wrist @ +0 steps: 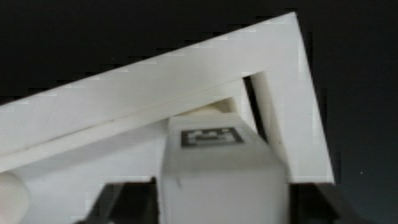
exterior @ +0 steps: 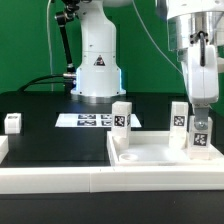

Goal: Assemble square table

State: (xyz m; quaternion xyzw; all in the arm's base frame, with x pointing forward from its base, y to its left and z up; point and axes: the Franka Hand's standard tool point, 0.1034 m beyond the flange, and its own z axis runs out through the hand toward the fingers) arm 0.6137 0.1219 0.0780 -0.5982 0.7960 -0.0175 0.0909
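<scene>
Top of leg (exterior: pixel 201 142) hid by jaws; wrist cam blurry.

**Three legs at the slab, one out wide**

Your white plastic square slab with raised rims (exterior: pixel 150 158) (wrist: pixel 169 95) lies flat, hollow side up. A small white tagged block leg (exterior: pixel 200 138) (wrist: pixel 214 150) stands upright, tucked into its near corner at the exterior view's right. The second white block leg (exterior: pixel 179 116) and third white block leg (exterior: pixel 121 117) stand upright by the far rim. The fourth white block leg (exterior: pixel 12 122) sits well apart at the exterior view's left.
</scene>
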